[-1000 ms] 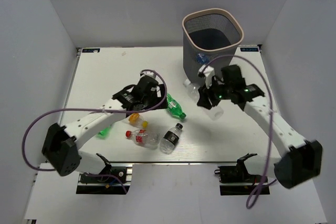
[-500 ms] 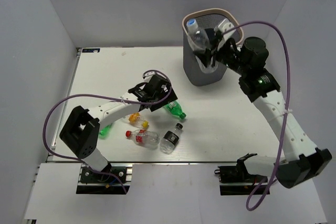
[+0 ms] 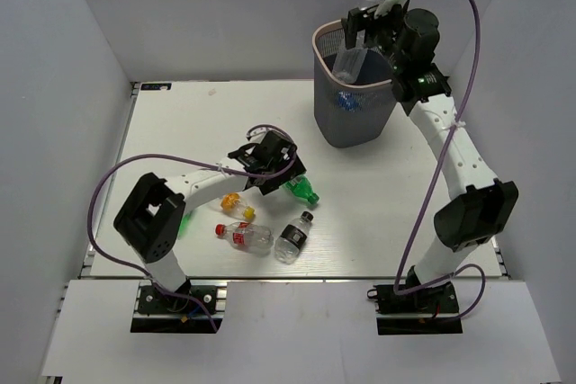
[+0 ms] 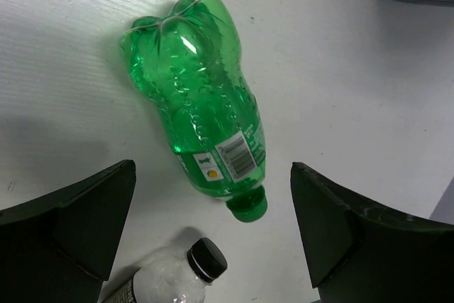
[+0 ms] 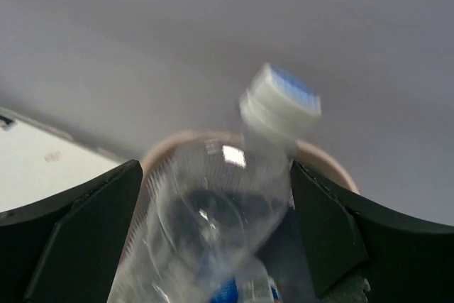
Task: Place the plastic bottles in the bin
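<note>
My right gripper (image 3: 362, 26) is held above the mouth of the grey mesh bin (image 3: 326, 47). Its jaws are wide open. A clear bottle with a white and blue cap (image 3: 348, 64) hangs blurred between and below them, over the bin mouth (image 5: 213, 204). Another blue-labelled bottle (image 3: 349, 102) lies inside the bin. My left gripper (image 3: 277, 168) is open, low over a green bottle (image 4: 202, 115) lying on the table (image 3: 301, 189), with a finger either side. A clear black-capped bottle (image 4: 202, 262) lies just below it.
On the white table lie a red-labelled bottle (image 3: 246, 236), a black-labelled bottle (image 3: 292, 237), an orange-capped bottle (image 3: 233, 205) and a second green bottle (image 3: 179, 223) partly under the left arm. Grey walls enclose the table.
My right arm lifted the clear bottle from the table to above the bin and its jaws have opened. My left gripper shifted slightly right, over the green bottle.
</note>
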You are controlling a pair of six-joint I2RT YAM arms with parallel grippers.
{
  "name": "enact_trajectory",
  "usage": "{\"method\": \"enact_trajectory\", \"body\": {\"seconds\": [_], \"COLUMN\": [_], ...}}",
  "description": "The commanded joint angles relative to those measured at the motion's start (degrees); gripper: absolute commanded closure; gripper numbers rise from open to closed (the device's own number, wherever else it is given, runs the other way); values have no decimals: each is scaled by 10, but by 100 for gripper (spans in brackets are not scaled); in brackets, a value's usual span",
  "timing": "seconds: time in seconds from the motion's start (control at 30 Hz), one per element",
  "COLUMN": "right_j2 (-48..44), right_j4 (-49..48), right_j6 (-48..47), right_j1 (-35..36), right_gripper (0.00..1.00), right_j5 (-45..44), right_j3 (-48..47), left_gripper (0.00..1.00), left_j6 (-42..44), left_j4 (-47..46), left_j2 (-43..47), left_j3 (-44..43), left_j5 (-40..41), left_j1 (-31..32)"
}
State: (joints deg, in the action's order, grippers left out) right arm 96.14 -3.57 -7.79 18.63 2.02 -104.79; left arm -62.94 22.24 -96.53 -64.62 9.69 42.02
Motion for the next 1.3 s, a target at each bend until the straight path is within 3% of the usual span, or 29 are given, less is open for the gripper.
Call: {"method": "enact_trajectory", "body": {"seconds": [0.0, 0.27, 0.3, 0.37, 0.43, 0.5, 0.53, 0.57, 0.63, 0.67, 0.7, 0.77, 0.8, 0.83, 0.9, 0.93, 0.97, 1.07, 1.27], "right_j2": [-1, -161, -176, -248, -299, -342, -379, -389, -417, -440, -445, -469, -472, -476, -481, -479, -476, -461, -396], "right_j4": [53, 95, 98, 99, 100, 111, 133, 133, 200, 220, 286, 328, 405, 428, 483, 490, 497, 484, 459], "right_j6": [17, 37, 37, 36, 35, 24, 8, 8, -57, -103, -149, -225, -296, -369, -460, -479, -494, -529, -541], "right_j1": [-26, -69, -74, -75, -77, -82, -84, -86, -89, -89, -89, -87, -90, -88, -85, -85, -84, -77, -59], "right_gripper": [10, 10, 10, 10, 10, 18, 38, 48, 62, 81, 89, 98, 99, 99, 87, 78, 53, 36, 33], "right_j5": [-5, 169, 185, 225, 235, 262, 305, 305, 385, 402, 438, 450, 466, 473, 493, 502, 519, 530, 487], "right_j3": [-4, 111, 168, 238, 299, 364, 387, 399, 435, 446, 454, 503, 523, 544, 575, 593, 611, 642, 648], "left_gripper": [0, 0, 0, 3, 14, 35, 41, 47, 61, 63, 67, 70, 71, 74, 75, 75, 75, 75, 71], "left_j6": [-9, -9, -9, -9, -3, 10, 18, 25, 65, 77, 93, 145, 167, 204, 265, 281, 301, 349, 369], "left_j4": [3, 37, 37, 63, 83, 91, 81, 81, 74, 74, 56, 31, -1, -18, -71, -90, -113, -193, -297], "left_j2": [-20, -111, -122, -145, -175, -176, -166, -154, -121, -83, -61, 1, 19, 34, 56, 63, 63, 42, -34], "left_j3": [-30, -84, -92, -124, -144, -150, -150, -144, -144, -144, -144, -144, -144, -161, -203, -216, -228, -272, -366], "left_j5": [12, 48, 48, 53, 53, 48, 48, 43, 61, 68, 81, 104, 104, 104, 98, 87, 60, 3, -52], "left_j1": [2, 2, 7, 7, 7, 7, 7, 7, 12, 12, 12, 12, 12, 12, 12, 12, 12, 12, 12]}}
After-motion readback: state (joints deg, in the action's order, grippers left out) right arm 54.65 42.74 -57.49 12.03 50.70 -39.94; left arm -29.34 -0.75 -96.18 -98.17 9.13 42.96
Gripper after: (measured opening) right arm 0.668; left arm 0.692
